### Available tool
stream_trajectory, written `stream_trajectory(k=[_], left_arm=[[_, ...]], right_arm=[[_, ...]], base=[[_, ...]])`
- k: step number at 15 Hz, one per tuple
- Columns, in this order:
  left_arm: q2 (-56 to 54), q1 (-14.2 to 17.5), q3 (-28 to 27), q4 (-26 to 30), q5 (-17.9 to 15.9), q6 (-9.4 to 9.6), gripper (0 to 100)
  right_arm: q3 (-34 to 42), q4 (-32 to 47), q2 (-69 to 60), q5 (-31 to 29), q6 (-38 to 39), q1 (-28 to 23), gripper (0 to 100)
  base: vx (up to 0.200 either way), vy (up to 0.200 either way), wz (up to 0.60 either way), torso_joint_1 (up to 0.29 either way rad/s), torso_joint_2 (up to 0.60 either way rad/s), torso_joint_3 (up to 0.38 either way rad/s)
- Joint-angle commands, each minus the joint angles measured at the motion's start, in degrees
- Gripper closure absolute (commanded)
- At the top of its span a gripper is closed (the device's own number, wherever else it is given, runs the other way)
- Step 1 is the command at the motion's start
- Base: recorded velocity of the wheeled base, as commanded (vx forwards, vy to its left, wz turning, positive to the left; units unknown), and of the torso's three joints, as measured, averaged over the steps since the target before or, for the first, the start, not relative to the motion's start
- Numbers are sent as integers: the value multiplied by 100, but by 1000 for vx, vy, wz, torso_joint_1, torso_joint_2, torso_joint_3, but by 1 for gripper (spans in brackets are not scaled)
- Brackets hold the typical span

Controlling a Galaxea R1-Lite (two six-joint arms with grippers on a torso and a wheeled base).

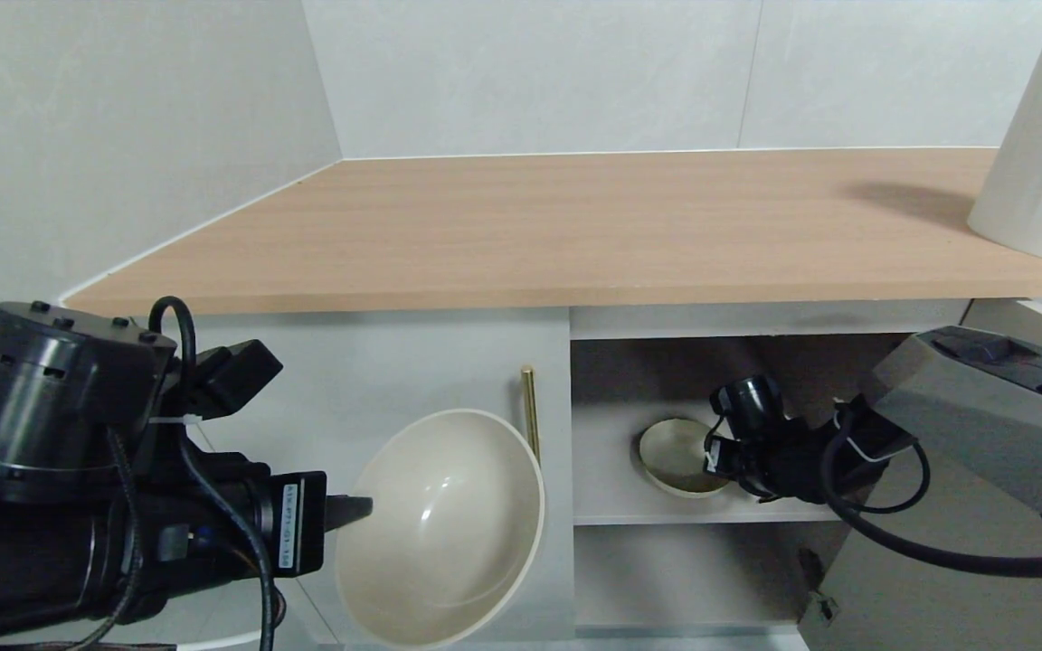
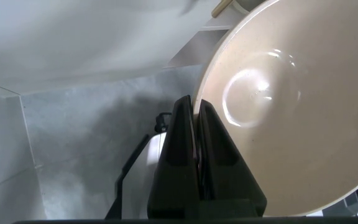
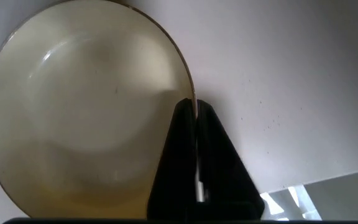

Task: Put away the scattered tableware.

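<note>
Left gripper (image 1: 360,509) clamps the large bowl (image 1: 449,533) by its rim outside the cabinet (image 1: 376,362), before its closed door, while right gripper (image 1: 715,459) pinches the small plate (image 1: 673,452) inside the cabinet; such thin edge holds risk the tilted bowl slipping.

**Head camera:** mounted high, facing forward and down across the wooden countertop (image 1: 575,226) to the white cabinet (image 1: 376,380) front beneath it. Moderate range, widest coverage.

**Left wrist camera:** set directly behind the left gripper (image 2: 197,109), sighting along its fingers at very close range into the bowl (image 2: 291,106).

**Right wrist camera:** set likewise behind the right gripper (image 3: 196,112), very close on the plate (image 3: 86,106).

**Overlap:** the head view shares the bowl (image 1: 449,524) with the left wrist view and the plate (image 1: 679,457) with the right wrist view (both seen there from farther off and from above).
</note>
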Motion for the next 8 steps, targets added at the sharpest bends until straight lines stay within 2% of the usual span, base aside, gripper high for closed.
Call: stream_trajectory(k=[1,3,5,6,7,8], left_arm=[[77,-2,1,-5,9,-12,100],[271,-2,-8,-14,27,-56,100],[526,-2,36,-14,35,-117,100],[649,-11,19,-14,35,-214,100],[807,-72,19,-14,141,-302,100],[983,-283,36,-22,413,-346,100]], right_arm=[[15,-14,-29,1,10,1,0],[50,-5,-108,10,18,10,0],[630,39,-732,133,-17,247,0],[937,118,-1145,300,-61,397,0],[1315,215,-1663,581,-140,616,0],[1605,346,-2147,863,-307,810,0]], base=[[0,0,0,0,0,0],[0,0,0,0,0,0],[0,0,0,0,0,0],[0,0,0,0,0,0],[0,0,0,0,0,0],[0,0,0,0,0,0]])
